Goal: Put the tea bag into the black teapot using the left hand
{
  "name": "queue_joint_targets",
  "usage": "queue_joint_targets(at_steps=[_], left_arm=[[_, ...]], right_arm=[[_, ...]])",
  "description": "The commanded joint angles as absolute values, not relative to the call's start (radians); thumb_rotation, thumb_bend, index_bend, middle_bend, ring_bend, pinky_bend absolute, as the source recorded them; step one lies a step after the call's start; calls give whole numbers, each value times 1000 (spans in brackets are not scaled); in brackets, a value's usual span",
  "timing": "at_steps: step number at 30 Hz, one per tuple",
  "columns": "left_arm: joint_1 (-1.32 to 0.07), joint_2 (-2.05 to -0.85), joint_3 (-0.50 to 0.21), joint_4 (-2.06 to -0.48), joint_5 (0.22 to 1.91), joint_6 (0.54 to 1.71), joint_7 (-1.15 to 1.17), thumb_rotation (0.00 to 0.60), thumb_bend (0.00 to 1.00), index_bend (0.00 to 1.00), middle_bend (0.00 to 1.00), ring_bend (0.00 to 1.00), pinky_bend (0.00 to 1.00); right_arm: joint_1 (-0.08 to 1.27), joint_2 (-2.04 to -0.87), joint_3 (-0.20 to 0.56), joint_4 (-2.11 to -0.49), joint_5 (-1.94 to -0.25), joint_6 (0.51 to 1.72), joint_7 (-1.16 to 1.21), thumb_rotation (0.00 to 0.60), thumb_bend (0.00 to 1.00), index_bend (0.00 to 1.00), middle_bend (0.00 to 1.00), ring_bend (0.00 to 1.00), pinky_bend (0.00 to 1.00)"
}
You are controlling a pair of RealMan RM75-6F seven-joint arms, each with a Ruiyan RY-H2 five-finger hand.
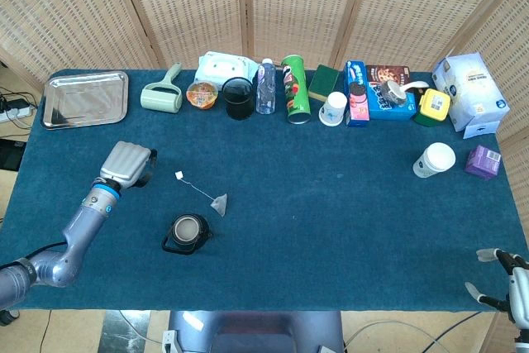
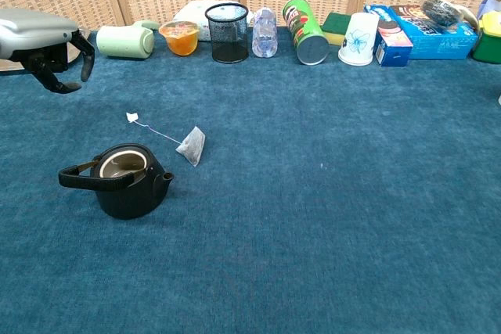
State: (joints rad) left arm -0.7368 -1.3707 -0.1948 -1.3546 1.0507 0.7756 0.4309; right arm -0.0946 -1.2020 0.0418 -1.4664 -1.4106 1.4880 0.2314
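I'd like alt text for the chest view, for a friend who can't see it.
A robot's left hand, holding nothing, hovers at the far left above a blue table. A tea bag with string and tag lies on the cloth beside an open black teapot. Cups, a can, a bottle and boxes line the back edge.

No text can be read with certainty. Printing is seen on the green can, the blue boxes and the white carton, all too small to be deciphered.
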Motion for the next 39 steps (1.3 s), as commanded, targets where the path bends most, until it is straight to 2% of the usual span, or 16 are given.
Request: queue_joint_targets(at_steps=[1, 15, 39], left_arm=[[-756, -1393, -187, -1324, 1040, 767, 425, 600, 413, 504, 1000, 1000, 956], [-815, -1510, -157, -1187, 1019, 728, 410, 600, 413, 504, 1000, 1000, 956], [-870, -1617, -134, -1043, 1001, 678, 405, 600, 412, 504, 1000, 1000, 956]], right_arm=[[-95, -1201, 44, -1469, -1408, 1487, 230, 600, 216, 354, 390, 316, 298], [-105, -1199, 50, -1464, -1387, 1485, 237, 600, 217, 354, 390, 316, 297], [-118, -1203, 55, -1453, -1371, 1481, 246, 600, 217, 354, 391, 315, 298]])
